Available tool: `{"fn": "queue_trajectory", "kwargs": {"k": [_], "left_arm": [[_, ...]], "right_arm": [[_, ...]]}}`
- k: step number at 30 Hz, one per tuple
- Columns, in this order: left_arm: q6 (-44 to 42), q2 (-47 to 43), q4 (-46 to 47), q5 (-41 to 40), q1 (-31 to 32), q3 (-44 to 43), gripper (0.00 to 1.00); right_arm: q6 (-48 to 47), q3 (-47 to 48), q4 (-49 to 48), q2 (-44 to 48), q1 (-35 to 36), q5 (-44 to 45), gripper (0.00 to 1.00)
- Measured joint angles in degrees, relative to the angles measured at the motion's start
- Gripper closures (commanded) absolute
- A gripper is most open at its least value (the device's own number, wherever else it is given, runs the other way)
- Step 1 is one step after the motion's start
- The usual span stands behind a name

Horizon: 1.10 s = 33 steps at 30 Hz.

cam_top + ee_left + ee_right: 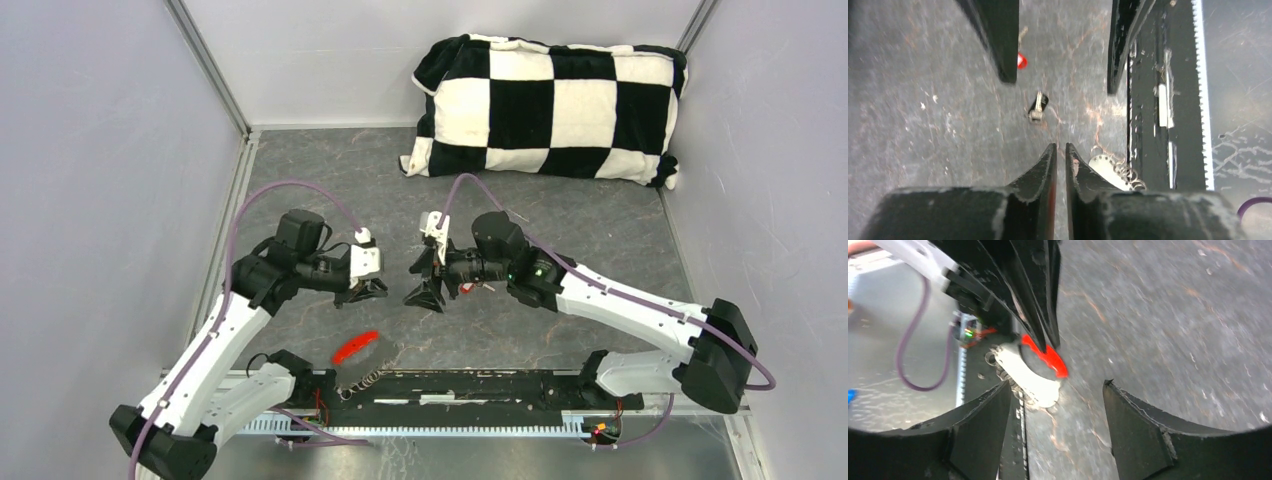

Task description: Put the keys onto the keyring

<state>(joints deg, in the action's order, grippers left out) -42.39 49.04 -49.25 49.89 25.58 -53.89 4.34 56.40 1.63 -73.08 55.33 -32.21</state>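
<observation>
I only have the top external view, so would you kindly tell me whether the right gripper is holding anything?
Observer: No. In the right wrist view the right gripper is open, with nothing between its fingers.
Operator: Thank you. I cannot make out the dark-headed key from above; where is it?
Observer: The left wrist view shows the dark-headed key lying on the table, just ahead of the shut left gripper and touching neither gripper.
</observation>
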Motion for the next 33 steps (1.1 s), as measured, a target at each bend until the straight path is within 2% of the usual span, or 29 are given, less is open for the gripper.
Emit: {"fn": "queue_trajectory", "kwargs": {"k": [4,10,13,18,28,33], "left_arm": [[-4.13,3.19,-0.83,-4.31,-0.02,3.08,0.59],[-16.9,4.37,-2.89,-12.2,-0.11,13.2,0.58],[-19.1,3.69,-2.99,-16.37,-0.11,17.35,0.58],[-19.26,4.55,-1.84,-18.43,-0.92,16.11,0.58],[-19.23,5.84,-1.18,-18.27,-4.33,12.83,0.58],[-19.26,5.05,-1.4,-17.77,-4.42,11.08,0.57]], "right_arm": [[-0.02,-7.56,-2.19,2.14,-0.11,7.76,0.24],[5.6,-15.08,-9.38,-4.5,1.53,13.94,0.24],[7.78,-15.74,-12.28,-10.36,4.96,15.63,0.29],[9.66,-15.72,-15.72,-18.82,9.11,15.96,0.35],[14.05,-15.72,-22.03,-23.93,9.22,12.7,0.41],[15.39,-15.47,-23.91,-26.23,9.22,11.82,0.49]]}}
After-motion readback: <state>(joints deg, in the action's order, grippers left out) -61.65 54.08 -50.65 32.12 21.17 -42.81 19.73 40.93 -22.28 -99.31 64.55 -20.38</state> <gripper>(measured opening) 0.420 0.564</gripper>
